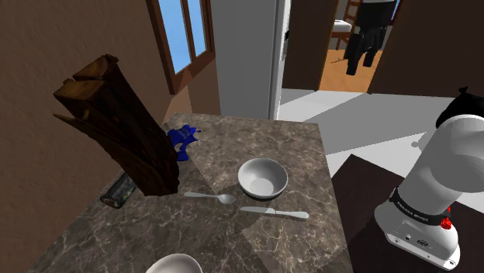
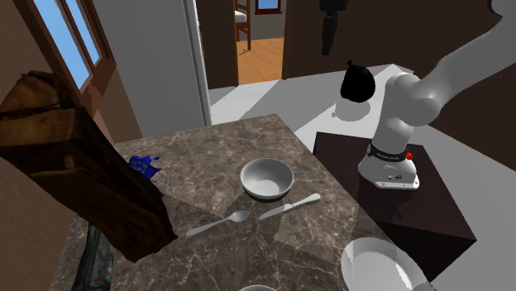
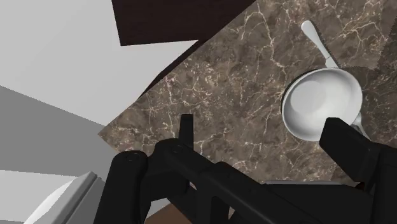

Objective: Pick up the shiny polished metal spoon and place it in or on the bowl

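- countertop: dark marble with pale veins, bearing all the tableware.
- wooden block: dark and rough, leaning over the counter's left side and standing well above the dishes.
- stand: dark box against the counter's right edge, carrying the white arm, which rises and bends up past the picture's top.
- gripper: all black, hanging high in the air, far and to the right of the dishes in the shoulder view. In the wrist view, fingers spread wide and clasping nothing, with bare marble showing in the gap.
- plate: white, at the counter's near right corner in the second exterior view.
- bowl: pale grey, upright, about mid-counter. In the wrist view, far below the hand and partly behind the tip of one finger.
- knife: pale, flat on the marble, just on the near side of the bowl and apart from it.
- spoon: pale grey, flat on the marble, near and left of the bowl without touching it. Scoop end pointing right toward the knife, handle running left toward the foot of the wooden block. Well below the gripper and well to its left, outside the gap between the fingers, touched by neither.
- blue object: small and crumpled-looking, far left on the counter, just beside the wooden block.
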`<state>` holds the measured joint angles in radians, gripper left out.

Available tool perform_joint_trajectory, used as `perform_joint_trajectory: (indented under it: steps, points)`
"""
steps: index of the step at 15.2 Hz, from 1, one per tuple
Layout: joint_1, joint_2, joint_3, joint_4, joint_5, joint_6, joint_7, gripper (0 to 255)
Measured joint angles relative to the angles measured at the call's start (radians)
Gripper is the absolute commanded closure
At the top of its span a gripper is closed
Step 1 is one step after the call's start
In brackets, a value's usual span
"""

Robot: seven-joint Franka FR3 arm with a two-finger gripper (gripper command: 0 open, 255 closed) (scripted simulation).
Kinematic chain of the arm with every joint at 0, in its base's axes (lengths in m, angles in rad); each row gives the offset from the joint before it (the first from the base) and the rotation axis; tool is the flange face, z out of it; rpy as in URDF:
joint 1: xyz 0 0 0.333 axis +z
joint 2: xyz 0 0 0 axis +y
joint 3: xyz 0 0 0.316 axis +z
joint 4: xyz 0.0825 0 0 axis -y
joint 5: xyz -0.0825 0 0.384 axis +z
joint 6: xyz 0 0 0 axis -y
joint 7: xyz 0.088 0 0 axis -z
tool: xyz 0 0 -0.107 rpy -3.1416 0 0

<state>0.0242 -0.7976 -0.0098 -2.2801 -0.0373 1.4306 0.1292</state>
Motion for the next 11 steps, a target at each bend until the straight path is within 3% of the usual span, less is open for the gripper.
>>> perform_joint_trajectory:
  steps: [3, 11]
  points:
    - [0.008, 0.009, 0.007, -0.023, 0.010, 0.038, 0.002, 0]
    - [0.067, 0.103, 0.062, -0.167, 0.075, 0.318, 0.015, 0]
